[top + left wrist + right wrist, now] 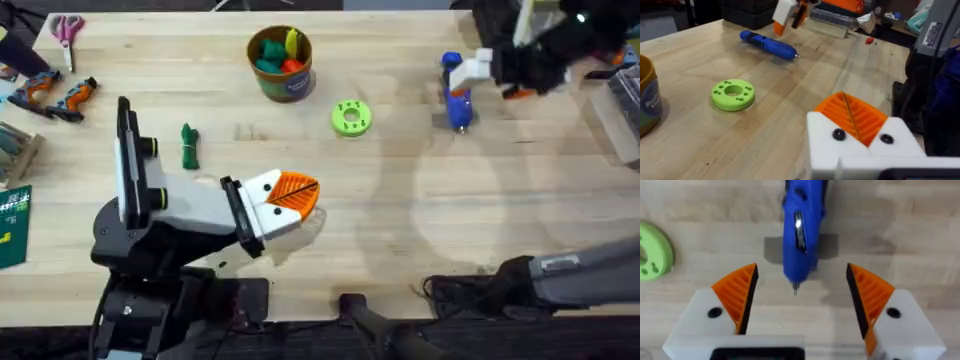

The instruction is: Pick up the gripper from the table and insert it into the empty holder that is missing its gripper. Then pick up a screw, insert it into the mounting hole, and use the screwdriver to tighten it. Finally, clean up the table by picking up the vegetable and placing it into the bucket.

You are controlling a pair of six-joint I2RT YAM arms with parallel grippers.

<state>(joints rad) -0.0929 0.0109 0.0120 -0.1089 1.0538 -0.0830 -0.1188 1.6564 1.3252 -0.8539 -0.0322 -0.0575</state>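
The blue screwdriver (457, 100) (767, 44) (802, 225) lies flat on the table at the far right. My right gripper (468, 75) (800, 297) hovers over it, open, its orange pads either side of the metal tip and touching nothing. Near the front middle my left gripper (300, 195) (850, 117) is shut, pads pressed together and empty. The dark green vegetable (189, 146) lies left of centre, beyond the left arm. The bucket (285, 88) (647, 100) stands at the back centre with toy pieces inside. The loose gripper, the holder and the screw are out of view.
A lime green disc (351, 117) (733, 94) (652, 255) lies between the bucket and the screwdriver. Pink-handled scissors (67, 30) and orange-and-black tools (55, 95) sit at the far left. Bare wood spans the middle and front right.
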